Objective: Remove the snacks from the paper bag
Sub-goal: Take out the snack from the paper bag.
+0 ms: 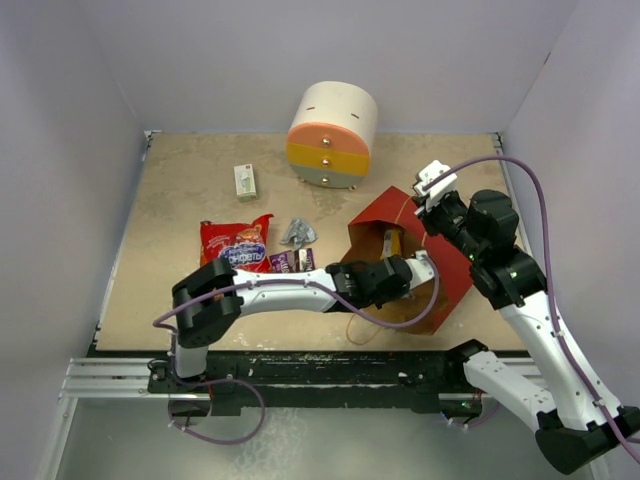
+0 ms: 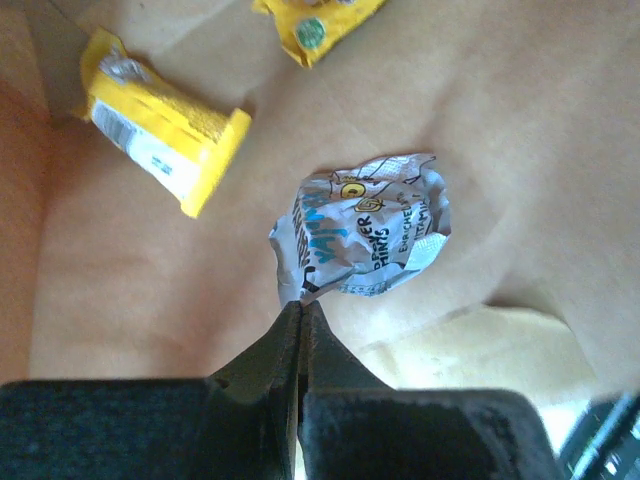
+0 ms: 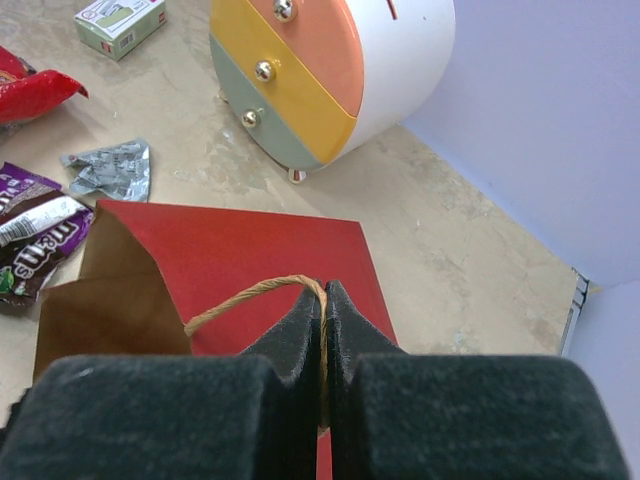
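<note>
The tall red paper bag with a brown kraft inside [image 1: 385,215] lies tipped on the beige worktop [image 1: 170,200], right of centre, its mouth facing left and near. The right gripper [image 3: 325,295] sits at the bag's far upper edge, jaws clenched on a thin twisted paper loop handle [image 3: 255,293].

The left gripper [image 2: 301,308] reaches into the bag's mouth. Its jaws are pressed together, and their tips meet one corner of a crumpled silver-white wrapper with blue lettering [image 2: 365,230], seemingly pinching it. That wrapper lies on the bag's kraft inner wall. A yellow packet [image 2: 160,135] lies deeper in, and a 2nd yellow packet [image 2: 315,22] is cut off by the frame edge.

3 groups of snacks lie on the worktop left of the bag:
- A large red crinkly chip bag with a blue logo [image 1: 237,243] lies furthest left.
- A crumpled silver wrapper [image 1: 297,233] lies just right of it.
- Dark brown and purple candy wrappers [image 1: 290,261] lie nearer, close to the bag's mouth.

At the far side stand a round white-orange-yellow drawer unit [image 1: 332,125] and, to its left, a small white-green box [image 1: 244,181].
</note>
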Robot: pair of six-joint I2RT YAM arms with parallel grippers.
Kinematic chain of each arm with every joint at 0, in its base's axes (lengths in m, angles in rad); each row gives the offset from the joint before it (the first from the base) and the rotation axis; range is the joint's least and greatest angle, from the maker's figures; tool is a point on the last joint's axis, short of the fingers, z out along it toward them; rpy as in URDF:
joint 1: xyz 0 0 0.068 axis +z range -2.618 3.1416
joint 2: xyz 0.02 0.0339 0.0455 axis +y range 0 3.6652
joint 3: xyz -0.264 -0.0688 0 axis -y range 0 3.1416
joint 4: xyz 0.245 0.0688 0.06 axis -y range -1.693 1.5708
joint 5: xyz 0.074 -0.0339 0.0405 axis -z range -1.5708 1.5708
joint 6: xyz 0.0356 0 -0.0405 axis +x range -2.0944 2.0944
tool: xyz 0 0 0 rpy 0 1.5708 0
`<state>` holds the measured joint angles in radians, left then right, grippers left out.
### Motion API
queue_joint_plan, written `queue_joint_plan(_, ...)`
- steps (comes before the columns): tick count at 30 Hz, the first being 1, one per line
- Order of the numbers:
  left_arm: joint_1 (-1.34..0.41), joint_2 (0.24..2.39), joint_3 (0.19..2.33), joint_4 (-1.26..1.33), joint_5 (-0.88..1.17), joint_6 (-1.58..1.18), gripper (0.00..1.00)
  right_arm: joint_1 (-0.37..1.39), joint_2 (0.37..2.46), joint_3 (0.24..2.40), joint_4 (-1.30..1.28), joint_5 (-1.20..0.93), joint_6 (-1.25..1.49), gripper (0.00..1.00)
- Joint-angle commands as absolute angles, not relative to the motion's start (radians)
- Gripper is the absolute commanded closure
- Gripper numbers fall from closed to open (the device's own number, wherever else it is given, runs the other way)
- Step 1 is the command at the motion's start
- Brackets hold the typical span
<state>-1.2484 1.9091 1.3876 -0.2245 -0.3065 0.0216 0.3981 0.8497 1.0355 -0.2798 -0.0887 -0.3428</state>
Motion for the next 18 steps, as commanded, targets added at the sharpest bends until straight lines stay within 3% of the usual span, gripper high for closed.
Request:
queue_joint_plan(1,-1.257,1.776,1.306,-0.275,-0.326,-0.186,1.0,0.395,0.842,1.051,-0.223,-0.072,-0.33,1.0)
queue_joint_plan(13,-1.271,1.443,1.191,-0.404,-0.425,-0.357,1.0,0.396,0.848,1.044,-0.212,-0.081,-0.317,1.0)
queue_joint_plan(18,-1.272,1.271,1.042,-0.382,-0.471,-0.399,1.0,0.395,0.852,1.044,-0.207,-0.086,-0.311,1.0)
